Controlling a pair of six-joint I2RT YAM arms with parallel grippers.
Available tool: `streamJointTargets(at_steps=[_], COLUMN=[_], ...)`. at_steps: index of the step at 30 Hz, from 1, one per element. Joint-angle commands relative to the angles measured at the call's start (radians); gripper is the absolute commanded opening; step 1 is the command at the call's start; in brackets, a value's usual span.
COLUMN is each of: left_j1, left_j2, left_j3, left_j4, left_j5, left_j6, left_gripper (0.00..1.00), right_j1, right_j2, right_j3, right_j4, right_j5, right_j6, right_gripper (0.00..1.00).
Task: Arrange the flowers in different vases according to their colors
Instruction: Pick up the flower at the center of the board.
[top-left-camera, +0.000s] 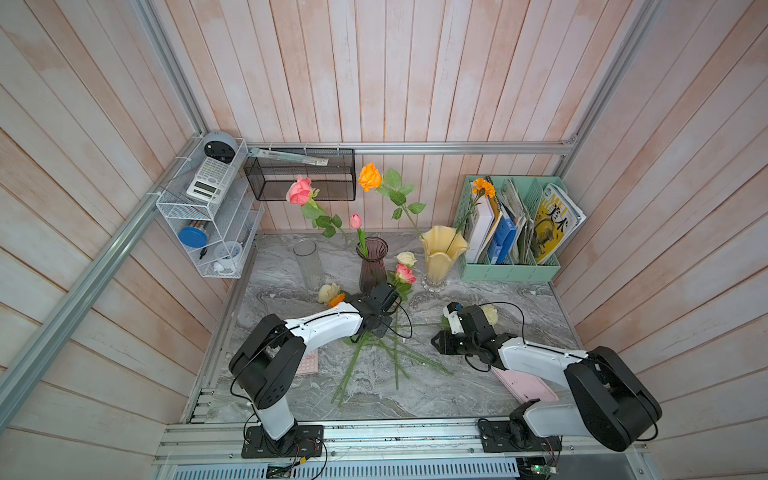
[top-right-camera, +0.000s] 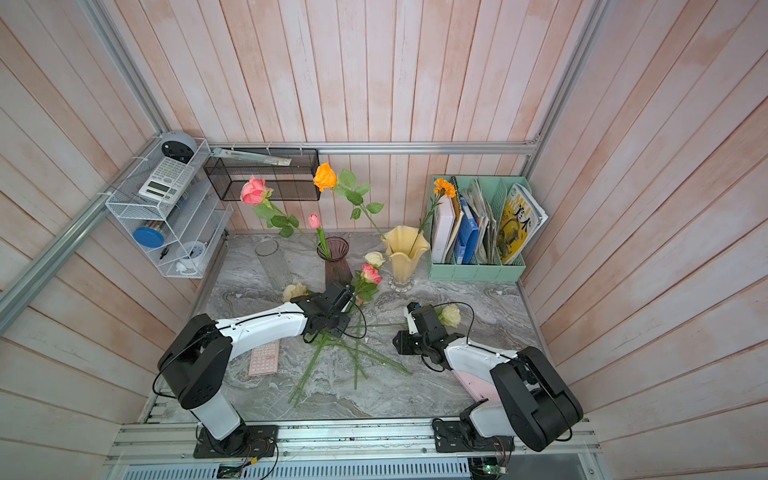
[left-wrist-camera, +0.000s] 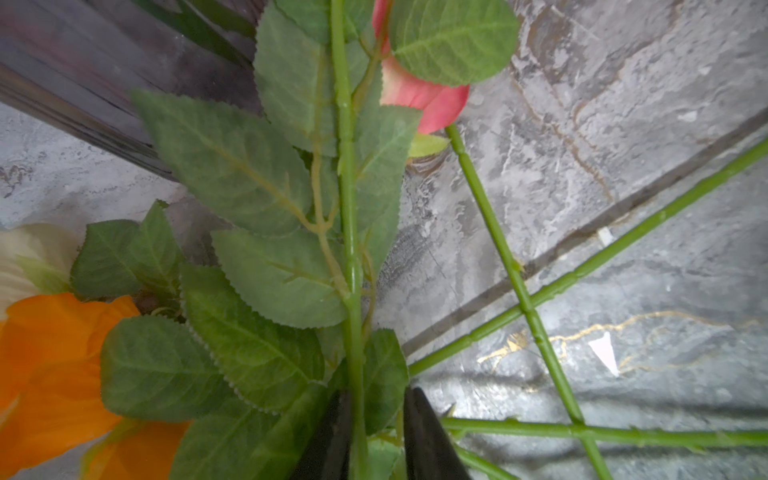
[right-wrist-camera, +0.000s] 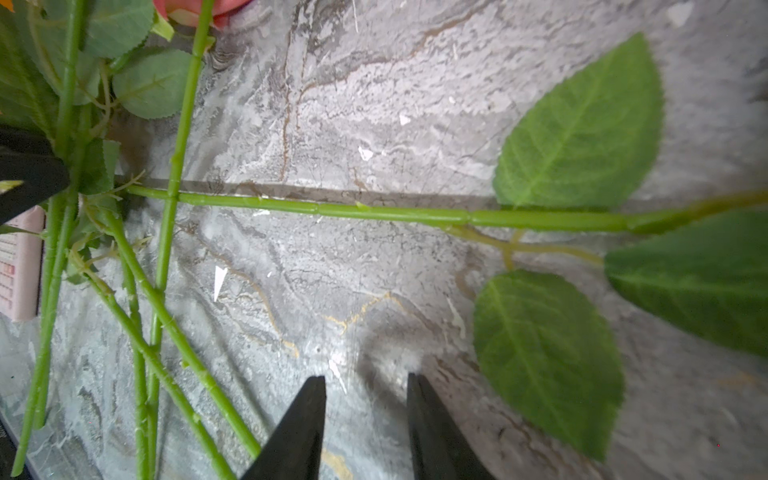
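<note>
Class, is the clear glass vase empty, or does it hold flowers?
Empty. The clear glass vase stands upright with no stems inside; the marbled table shows through it.

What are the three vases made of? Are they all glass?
The clear cylinder vase looks like plain clear glass, since the marble tabletop shows through it. The purple ribbed vase is probably tinted glass: shiny, with green stems faintly visible inside. The yellow ruffled vase is glossy and milky, not see-through; maybe glass, maybe plastic, hard to tell.
</note>
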Motion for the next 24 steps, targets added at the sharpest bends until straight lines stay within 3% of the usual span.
streamJointTargets(at_steps=[1, 24], left_j1=[0.004, 0.005], left_j2=[0.017, 0.042], left_j3=[0.024, 0.025], left_j4=[-0.006, -0.006], left_j5=[-0.034, -0.066], left_j6=[0.014, 0.022], left_gripper=[0.25, 0.14], right_j1=[-0.006, -0.006], right_j2=[0.023, 0.009], right_j3=[-0.017, -0.030], right_j4=[-0.062, -0.055], right_j5=[0.005, 0.010], right_j6=[-0.010, -0.008], right_gripper=[0.39, 0.39])
